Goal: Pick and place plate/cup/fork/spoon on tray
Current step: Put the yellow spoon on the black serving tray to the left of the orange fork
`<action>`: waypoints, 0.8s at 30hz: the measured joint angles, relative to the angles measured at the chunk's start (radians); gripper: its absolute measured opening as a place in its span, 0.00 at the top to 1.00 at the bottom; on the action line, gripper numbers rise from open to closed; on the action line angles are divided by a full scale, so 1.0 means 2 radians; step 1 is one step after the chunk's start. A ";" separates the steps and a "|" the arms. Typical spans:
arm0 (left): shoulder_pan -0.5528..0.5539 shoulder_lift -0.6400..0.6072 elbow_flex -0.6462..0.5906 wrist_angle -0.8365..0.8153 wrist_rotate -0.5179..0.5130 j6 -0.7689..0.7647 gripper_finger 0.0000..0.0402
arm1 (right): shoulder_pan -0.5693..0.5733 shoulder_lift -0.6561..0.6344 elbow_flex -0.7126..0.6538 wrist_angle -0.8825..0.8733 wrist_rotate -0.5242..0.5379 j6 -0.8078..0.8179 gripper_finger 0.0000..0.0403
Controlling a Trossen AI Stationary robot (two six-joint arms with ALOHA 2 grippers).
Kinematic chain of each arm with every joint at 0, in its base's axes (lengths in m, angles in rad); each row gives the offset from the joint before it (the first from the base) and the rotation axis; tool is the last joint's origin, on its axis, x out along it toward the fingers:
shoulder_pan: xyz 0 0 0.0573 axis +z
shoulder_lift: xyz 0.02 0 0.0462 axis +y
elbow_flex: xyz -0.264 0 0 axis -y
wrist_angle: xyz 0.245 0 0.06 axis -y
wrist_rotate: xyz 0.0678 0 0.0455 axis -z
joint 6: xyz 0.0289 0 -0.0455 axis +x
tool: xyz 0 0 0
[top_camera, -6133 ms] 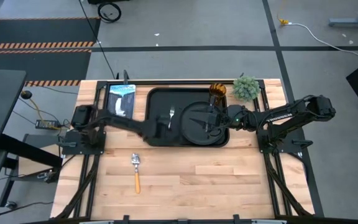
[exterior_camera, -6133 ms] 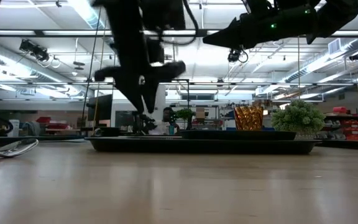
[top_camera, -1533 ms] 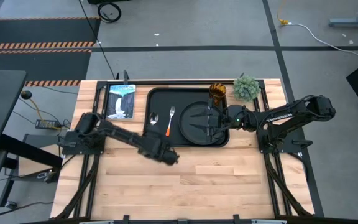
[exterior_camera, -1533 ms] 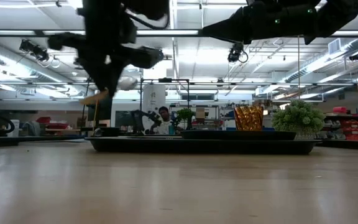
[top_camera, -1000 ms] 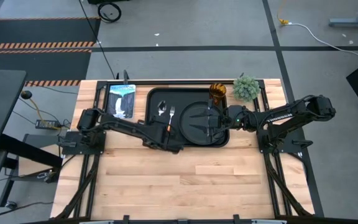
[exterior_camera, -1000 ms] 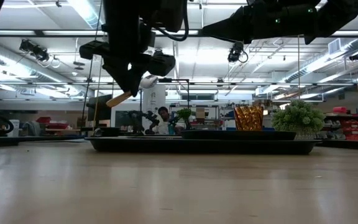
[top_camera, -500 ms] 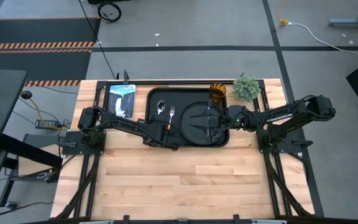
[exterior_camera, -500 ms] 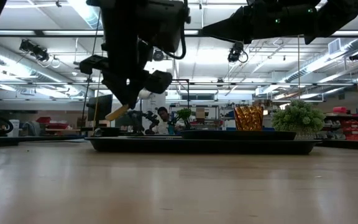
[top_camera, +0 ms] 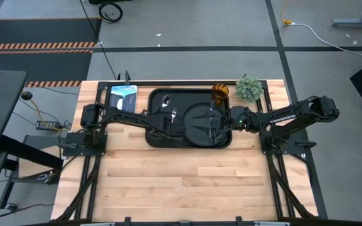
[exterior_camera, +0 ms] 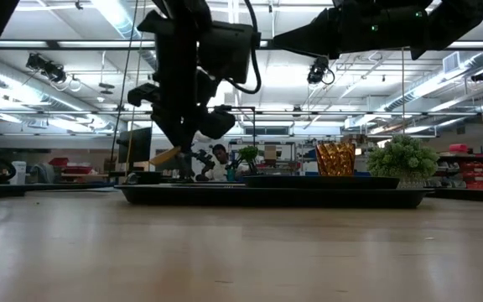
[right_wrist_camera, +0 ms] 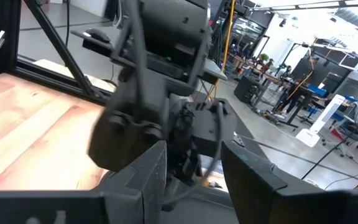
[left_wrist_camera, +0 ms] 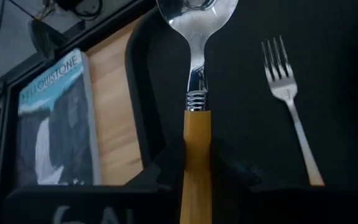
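The black tray (top_camera: 158,139) lies at the table's far middle. The round black plate (top_camera: 197,127) rests in its right part and the fork (top_camera: 173,115) lies flat left of the plate, also in the left wrist view (left_wrist_camera: 288,99). The amber cup (top_camera: 220,92) stands by the tray's far right corner. My left gripper (top_camera: 163,122) is over the tray's left part, shut on the spoon (left_wrist_camera: 196,68), whose bowl (top_camera: 166,100) points to the far edge. My right gripper (top_camera: 214,123) is open and empty over the plate. My left gripper pinches the spoon's orange handle (left_wrist_camera: 196,149) between its two fingers, a little behind the silver neck. The fingers come from the near side, slanting down, and lie along the spoon. The spoon is lifted clear of the tray, tilted, its handle end (exterior_camera: 164,156) lower than the bowl.
A Yellowstone book (top_camera: 123,100) lies left of the tray. A small green plant (top_camera: 249,88) stands at the far right, beside the cup. The near half of the wooden table (top_camera: 187,182) is bare.
My left gripper has carried the spoon toward the far edge, farther over the tray's left part. The spoon has stayed in the hold, bowl pointing to the far edge.
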 joint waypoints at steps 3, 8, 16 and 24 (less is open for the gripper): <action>0.011 0.000 -0.014 0.030 -0.004 0.026 0.83 | 0.000 0.000 0.000 0.000 0.000 0.007 0.60; 0.028 0.000 -0.045 0.051 0.011 0.040 0.83 | 0.000 0.000 0.000 0.000 0.000 0.013 0.60; 0.054 -0.035 -0.112 0.145 0.026 0.079 0.83 | 0.000 0.000 0.000 0.005 0.000 0.013 0.60; 0.063 -0.095 -0.212 0.335 0.063 0.125 0.83 | 0.000 0.000 0.000 0.008 0.003 0.013 0.60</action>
